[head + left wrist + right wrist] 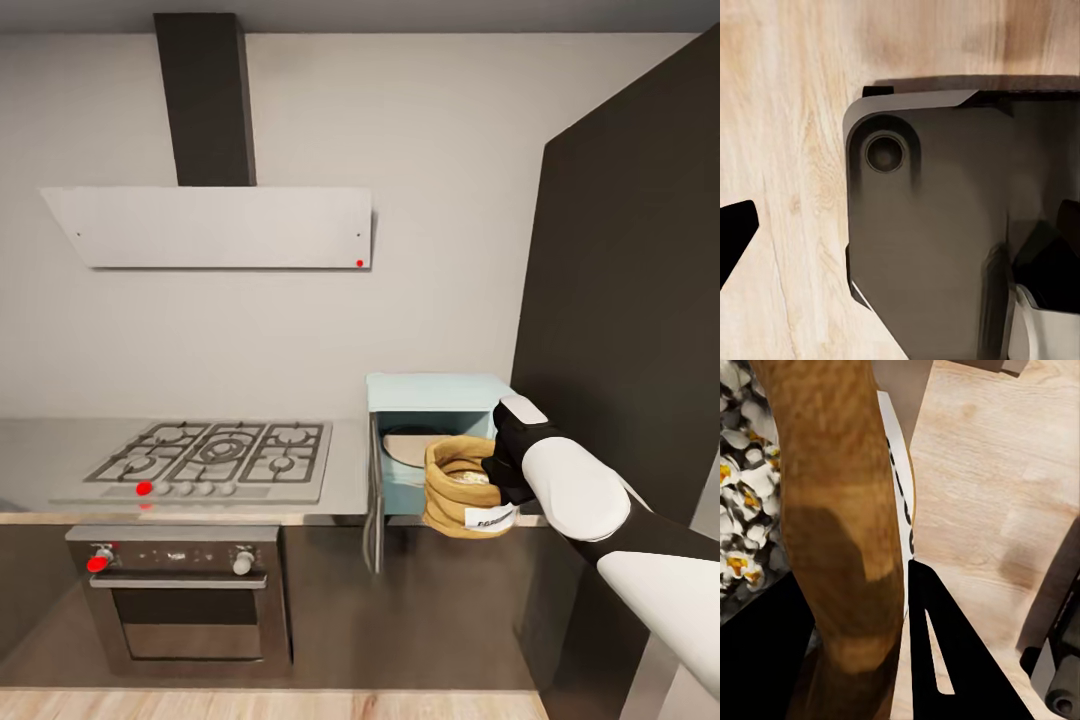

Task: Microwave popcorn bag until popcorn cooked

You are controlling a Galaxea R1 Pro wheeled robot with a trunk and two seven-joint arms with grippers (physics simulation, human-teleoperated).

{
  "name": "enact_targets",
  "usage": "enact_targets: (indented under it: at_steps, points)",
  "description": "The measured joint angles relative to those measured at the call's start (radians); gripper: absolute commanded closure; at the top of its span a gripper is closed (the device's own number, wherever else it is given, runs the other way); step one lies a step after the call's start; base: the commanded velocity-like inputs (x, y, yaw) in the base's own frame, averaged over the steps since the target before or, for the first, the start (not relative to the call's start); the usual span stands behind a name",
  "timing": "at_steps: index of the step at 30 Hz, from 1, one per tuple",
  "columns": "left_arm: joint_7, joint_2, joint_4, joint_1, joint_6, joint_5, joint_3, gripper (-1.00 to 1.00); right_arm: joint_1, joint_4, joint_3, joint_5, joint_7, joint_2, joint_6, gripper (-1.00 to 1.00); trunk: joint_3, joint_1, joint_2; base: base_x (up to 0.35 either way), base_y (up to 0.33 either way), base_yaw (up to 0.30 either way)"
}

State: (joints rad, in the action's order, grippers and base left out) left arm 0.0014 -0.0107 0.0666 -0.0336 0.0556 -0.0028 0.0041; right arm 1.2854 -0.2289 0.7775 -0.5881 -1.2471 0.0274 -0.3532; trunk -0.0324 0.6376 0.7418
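Right gripper (497, 472) is clamping the rolled rim of the popcorn bag (462, 487), jaws narrow on the paper, holding it off the countertop (345, 470) just in front of the microwave (432, 398), whose door (374, 505) is hanging open. Popped white-yellow popcorn (741, 472) is sitting inside the bag. Left gripper (735, 236) is hanging over wood floor (787, 112); jaw state cannot be told.

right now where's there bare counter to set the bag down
Bare countertop lies left of the gas hob, and a narrow strip sits between the hob and the open microwave. It is crowded at the microwave mouth: its door swings out, and the right gripper holds the popcorn bag by the rim there.
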Motion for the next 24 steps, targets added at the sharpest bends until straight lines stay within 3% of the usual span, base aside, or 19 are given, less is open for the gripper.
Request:
enact_targets:
  at_steps: [9, 16, 24]
  points:
    - [0.0, 0.0, 0.0, 0.0, 0.0, 0.0, 0.0, -1.0, 0.0, 0.0, 0.0, 0.0, 0.0, 0.0, 0.0, 1.0, -0.004, 0.0, 0.0, 0.03, 0.018, 0.0]
    - [0.002, 0.004, 0.0, 0.0, 0.0, 0.0, 0.002, -1.0, 0.0, 0.0, 0.0, 0.0, 0.0, 0.0, 0.0, 1.0, -0.004, 0.0, 0.0, 0.271, 0.157, 0.0]
    - [0.004, 0.005, 0.001, 0.0, -0.021, 0.0, 0.003, -1.0, 0.0, 0.0, 0.0, 0.0, 0.0, 0.0, 0.0, 1.0, -0.004, 0.0, 0.0, 0.224, 0.015, 0.0]
